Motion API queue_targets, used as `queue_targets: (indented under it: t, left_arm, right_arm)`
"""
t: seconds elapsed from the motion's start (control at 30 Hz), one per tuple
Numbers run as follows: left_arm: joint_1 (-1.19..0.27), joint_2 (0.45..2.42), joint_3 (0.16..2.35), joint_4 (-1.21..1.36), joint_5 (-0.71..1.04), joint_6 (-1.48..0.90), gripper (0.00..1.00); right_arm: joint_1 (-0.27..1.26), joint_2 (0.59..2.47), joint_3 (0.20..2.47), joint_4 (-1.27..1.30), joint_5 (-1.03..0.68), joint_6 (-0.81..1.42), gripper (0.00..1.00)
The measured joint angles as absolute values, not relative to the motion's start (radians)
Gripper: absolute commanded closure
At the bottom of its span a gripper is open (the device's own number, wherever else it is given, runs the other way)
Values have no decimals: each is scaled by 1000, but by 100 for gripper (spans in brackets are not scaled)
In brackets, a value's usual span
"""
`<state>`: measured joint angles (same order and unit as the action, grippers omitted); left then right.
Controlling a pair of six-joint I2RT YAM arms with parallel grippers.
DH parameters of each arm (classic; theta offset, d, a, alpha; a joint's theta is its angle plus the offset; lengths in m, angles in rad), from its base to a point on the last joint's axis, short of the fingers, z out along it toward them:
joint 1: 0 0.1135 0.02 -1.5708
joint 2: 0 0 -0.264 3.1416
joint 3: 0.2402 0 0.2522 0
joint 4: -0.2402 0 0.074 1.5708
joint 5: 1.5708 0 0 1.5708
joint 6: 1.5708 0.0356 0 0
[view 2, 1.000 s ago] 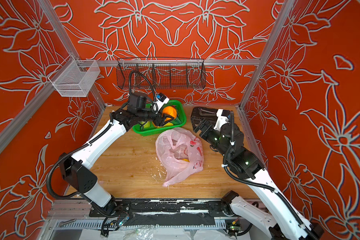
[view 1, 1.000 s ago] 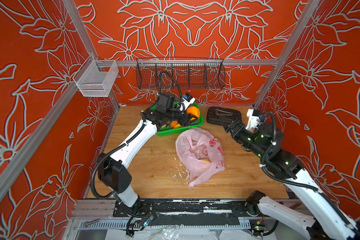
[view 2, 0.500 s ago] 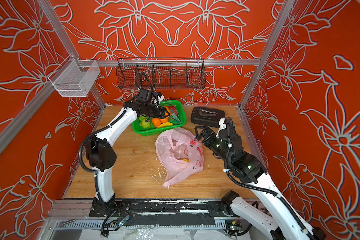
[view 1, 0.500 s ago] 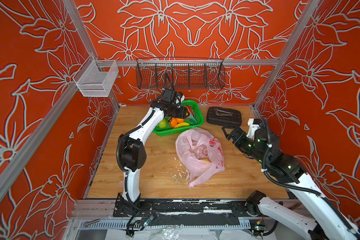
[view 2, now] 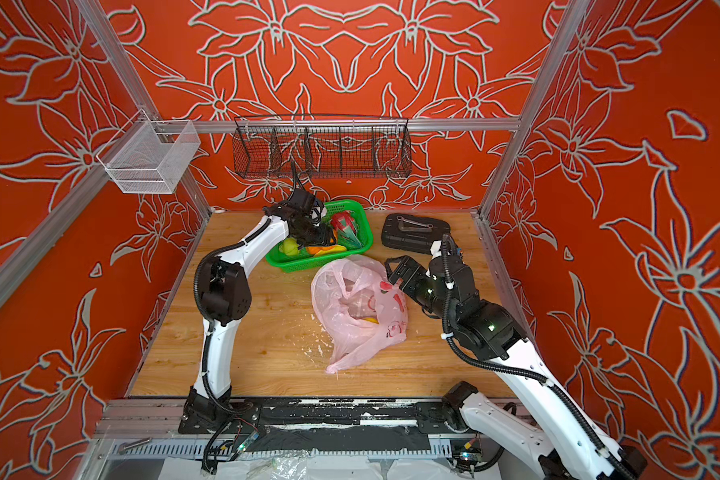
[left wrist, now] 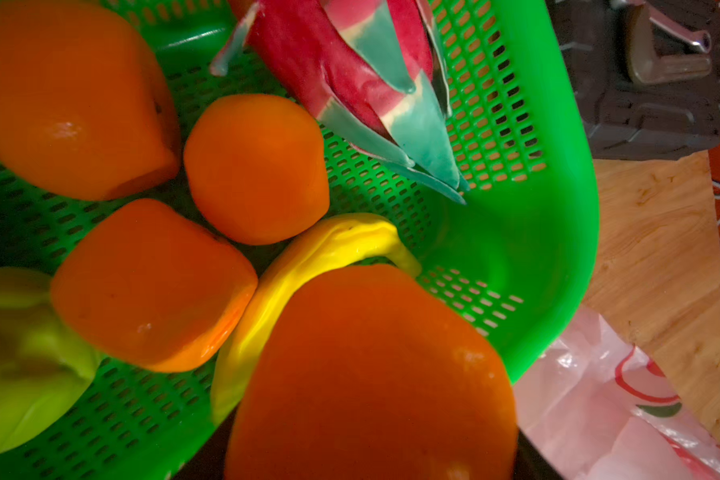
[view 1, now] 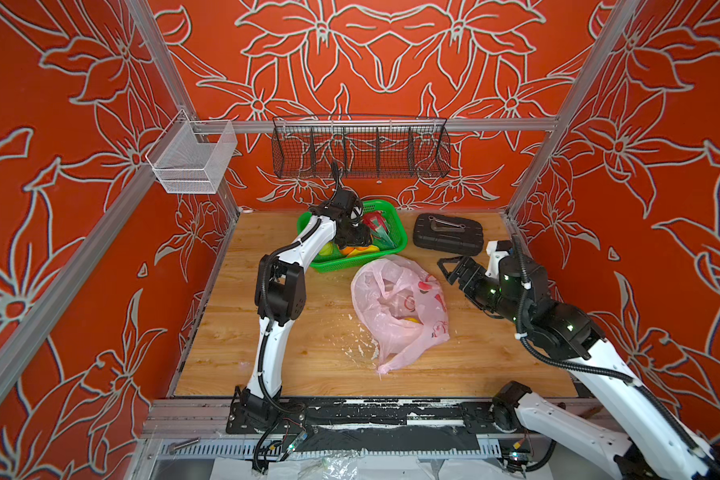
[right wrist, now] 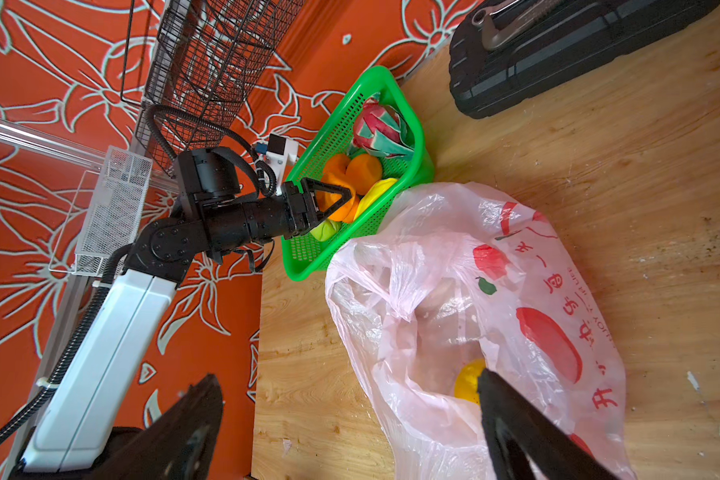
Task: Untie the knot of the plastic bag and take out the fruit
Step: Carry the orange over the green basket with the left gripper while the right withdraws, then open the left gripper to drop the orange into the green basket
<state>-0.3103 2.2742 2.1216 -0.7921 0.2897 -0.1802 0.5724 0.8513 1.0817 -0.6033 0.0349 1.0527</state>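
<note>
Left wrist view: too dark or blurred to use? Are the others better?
Left wrist view: the orange fruit nearest the lens is soft, with deep shadow beside it; the green basket beyond is brightly lit. Right wrist view: plastic bag crisp, slight sheen. Both top views: evenly lit, sharp.

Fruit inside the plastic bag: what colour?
The fruit in the plastic bag is yellow, clearest in the right wrist view.

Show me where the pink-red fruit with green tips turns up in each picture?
In a top view: the dragon fruit lies in the green basket's back right corner.
In a top view: the same back right corner.
Left wrist view: close up, inside the basket beside an orange.
Right wrist view: in the basket's end nearest the black case.
Shared landmark: the green basket.
</note>
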Motion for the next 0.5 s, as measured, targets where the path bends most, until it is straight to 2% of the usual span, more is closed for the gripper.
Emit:
queue_targets:
  t: [0.4,0.5]
  left_arm:
    - [-316,2410,2198,-800,341,-210,50]
    - [-318,2418,2199,-798,352,-210,40]
  right_arm:
    - [572,873,1082,-604,17,1065,3]
    - [572,873,1082,-604,17,1068,3]
